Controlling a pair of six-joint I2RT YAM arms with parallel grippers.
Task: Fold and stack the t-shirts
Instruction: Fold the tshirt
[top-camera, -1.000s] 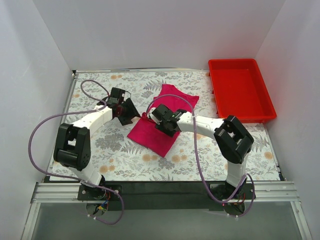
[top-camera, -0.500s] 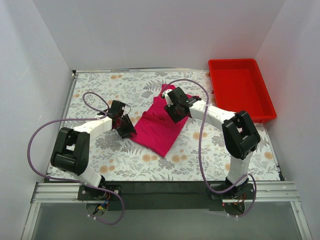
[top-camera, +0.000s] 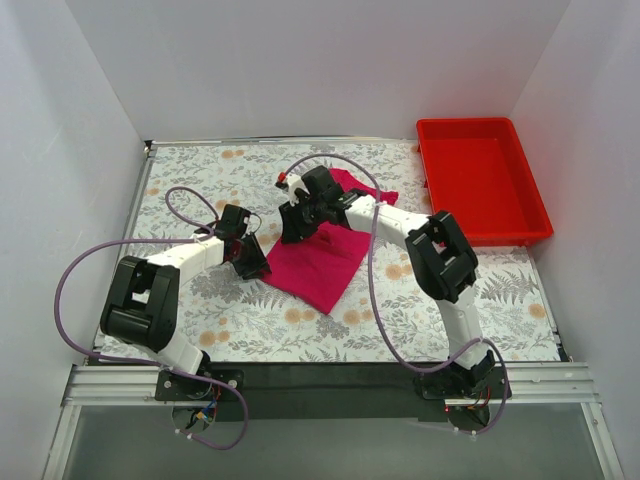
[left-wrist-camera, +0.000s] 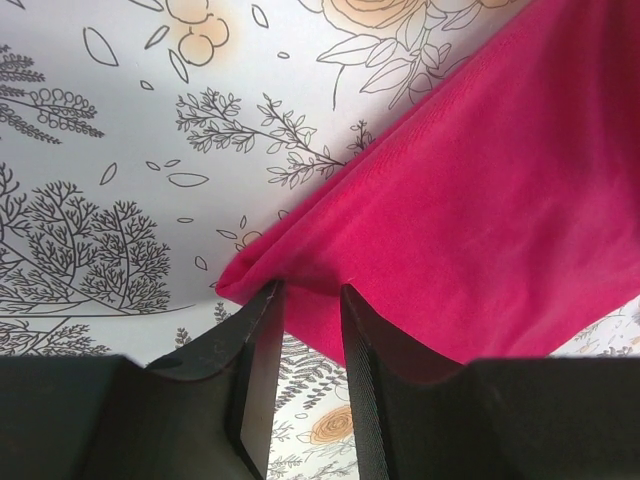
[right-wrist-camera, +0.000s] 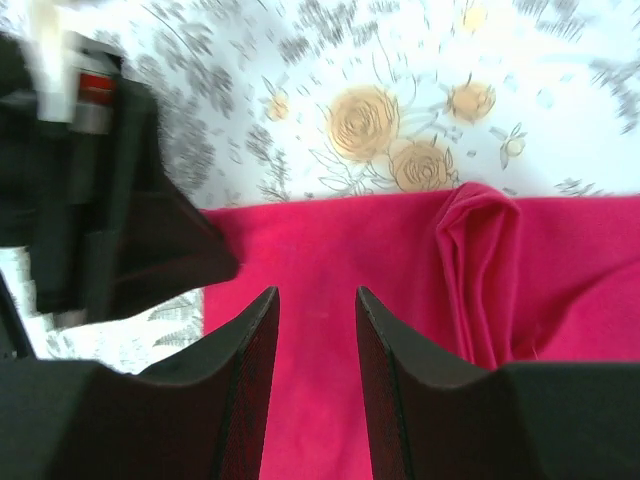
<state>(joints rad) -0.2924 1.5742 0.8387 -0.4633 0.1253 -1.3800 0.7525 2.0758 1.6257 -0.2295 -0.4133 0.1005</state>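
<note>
One plain magenta-pink short-sleeved t-shirt of thin soft fabric (top-camera: 325, 262) lies about the middle of the floral-printed worktop (top-camera: 250, 325), spread as a slanted, roughly four-sided shape with its near corner pointing toward the arm bases. We see its far end bunched under the right arm, with a small flap reaching toward the rigid bright red plastic bin (top-camera: 480, 180), which sits apart from the shirt at the far right corner.

The left pincer (top-camera: 252, 262) is down at the shirt's left corner. In its wrist view the fingers stand a narrow gap apart (left-wrist-camera: 308, 290), the shirt (left-wrist-camera: 480, 220) runs up between them, and its folded corner tip lies just past the left fingertip on the printed worktop (left-wrist-camera: 120, 150). The cloth is not pinched but only lies beneath the fingers.

The right pincer (top-camera: 296, 225) is at the shirt's far left edge. Its wrist view is blurred, but we see the fingers narrowly parted (right-wrist-camera: 315, 295) above the cloth, nothing caught between them. There the shirt (right-wrist-camera: 330, 260) shows a raised, rolled fold to the right, its straight edge meeting the worktop (right-wrist-camera: 400, 80).
</note>
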